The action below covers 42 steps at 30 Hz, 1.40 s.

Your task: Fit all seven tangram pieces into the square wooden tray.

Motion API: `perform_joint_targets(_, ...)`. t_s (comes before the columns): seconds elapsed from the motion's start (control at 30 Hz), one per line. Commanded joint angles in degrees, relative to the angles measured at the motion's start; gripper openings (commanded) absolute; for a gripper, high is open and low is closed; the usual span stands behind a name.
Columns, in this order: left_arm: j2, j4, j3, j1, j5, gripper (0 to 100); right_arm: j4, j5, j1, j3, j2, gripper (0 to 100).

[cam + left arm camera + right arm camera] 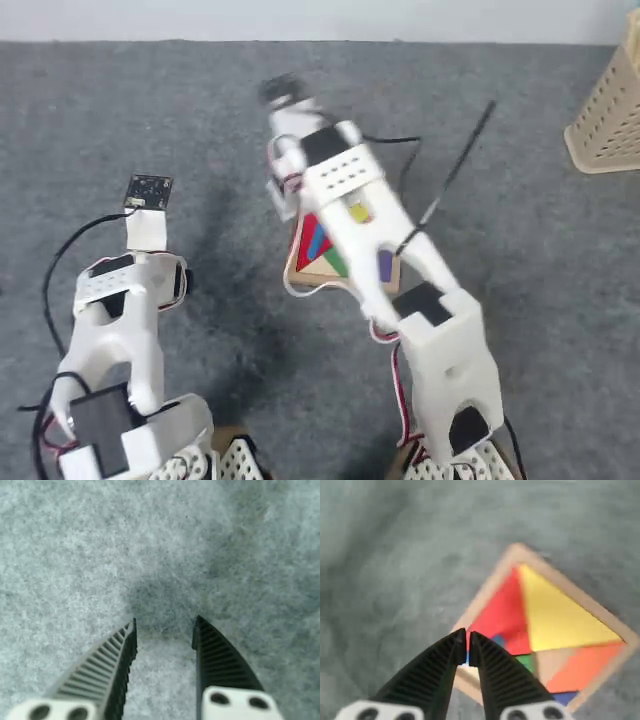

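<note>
Now, tray (518, 548): on the grey tabletop (75, 555) under the right arm, turned corner-on to that arm's camera.
Pieces: red (502, 610), yellow (555, 615), orange (585, 662), green (525, 661) and blue (496, 641) lie flat inside. A tan patch beside the green may be bare floor; I can't tell.
Handling: they look like thin, stiff wood, light and smooth-faced, likely to skid. I'd pinch a piece across its edges rather than press on top.
Right tool (467, 632): jaws nearly together, nothing between them, over the tray's rim by the blue.
Left tool (166, 620): about half open, empty, over bare tabletop well apart from the tray.
Basket (610, 110): far corner.
</note>
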Motion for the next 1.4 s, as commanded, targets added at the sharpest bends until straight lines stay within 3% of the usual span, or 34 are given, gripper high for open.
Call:
perform_joint_targets(0.0, -2.8, -1.0, -0.4, 0.0, -0.5, 17, 2.0, 5.5, -1.9, -3.3, 0.6, 0.7)
perform_joint_targets(0.47, -2.8, -1.0, -0.5, 0.0, -0.5, 17, 6.3, 7.5, 5.0, -2.7, 1.9, 0.7)
perform_joint_targets(0.93, -2.7, -1.0, -0.5, 0.1, -0.5, 17, 2.8, 7.1, 5.3, 0.1, -7.4, 0.7)
perform_joint_targets(1.13, -2.7, -1.0, -0.5, 0.1, -0.5, 17, -1.7, 7.6, 5.4, 0.1, -2.7, 0.7)
perform_joint_targets(1.37, -2.8, -1.0, -0.5, 0.1, -0.5, 17, 0.8, 9.4, 6.4, -0.1, 1.9, 0.7)
